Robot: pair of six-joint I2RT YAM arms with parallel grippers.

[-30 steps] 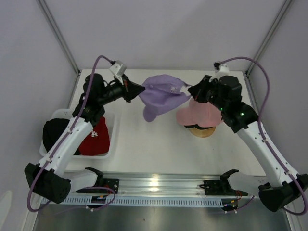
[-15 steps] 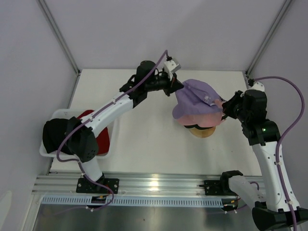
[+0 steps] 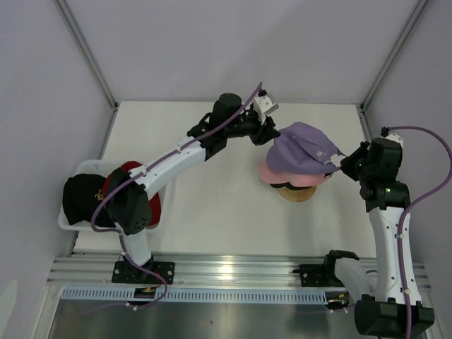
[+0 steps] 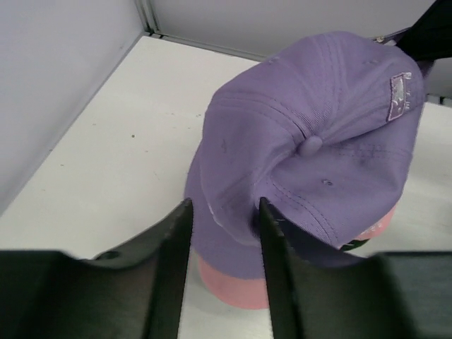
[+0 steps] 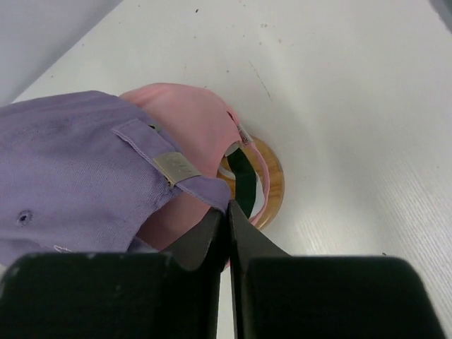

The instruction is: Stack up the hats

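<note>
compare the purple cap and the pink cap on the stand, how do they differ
The purple cap lies on top, the pink cap beneath it on the wooden stand. The purple cap is gripped by the right tool only; the pink cap is held by neither. The purple cap sits skewed and creased, the pink cap evenly. Both are soft fabric caps.
</note>
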